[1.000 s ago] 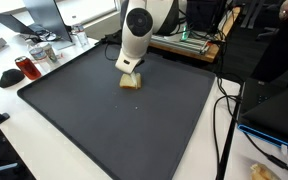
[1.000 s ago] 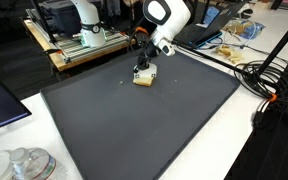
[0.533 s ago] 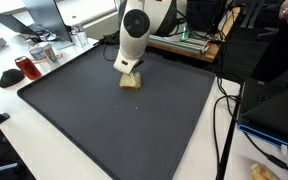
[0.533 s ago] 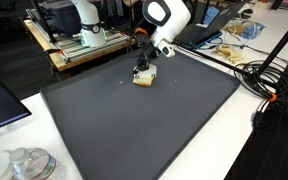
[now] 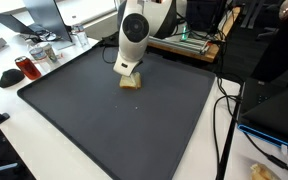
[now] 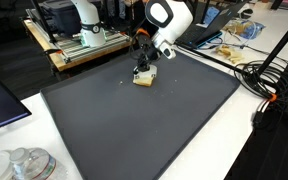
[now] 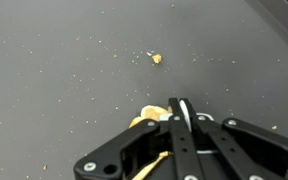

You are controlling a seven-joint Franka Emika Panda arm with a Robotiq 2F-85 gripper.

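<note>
Shows the gripper (image 5: 130, 72) down low at the far part of a black mat (image 5: 134, 130), hanging from the white arm (image 5: 134, 35). Closed almost all the way: fingers (image 7: 181, 125) slightly apart in the wrist view, a thin white thing between them.

Sits right over a pale yellow chunk (image 5: 130, 83) in both exterior views. Lies on the mat, near its far edge and well apart from its near edge. From the wrist, peeks out just left of the fingertips and partly behind the black linkage, tight beside them. Cannot tell whether pinched, merely touched or only neighboured; only the thin white thing visible between the fingers themselves.

Farther out on the mat in the wrist view, one small yellow crumb (image 7: 156, 58), well apart from the chunk, plus a scatter of paler specks too small to make out.

Around the mat — a white bench (image 5: 19, 135) carrying it. Off the mat's corner in an exterior view, a red cup (image 5: 26, 68) beside some clear containers. Along another side, dark cables (image 5: 224, 110) trailing across the bench. In an exterior view, beyond the mat's far edge, a wooden rack (image 6: 79, 45) with white equipment on it, and at the near corner some clear plastic containers (image 6: 24, 165).
</note>
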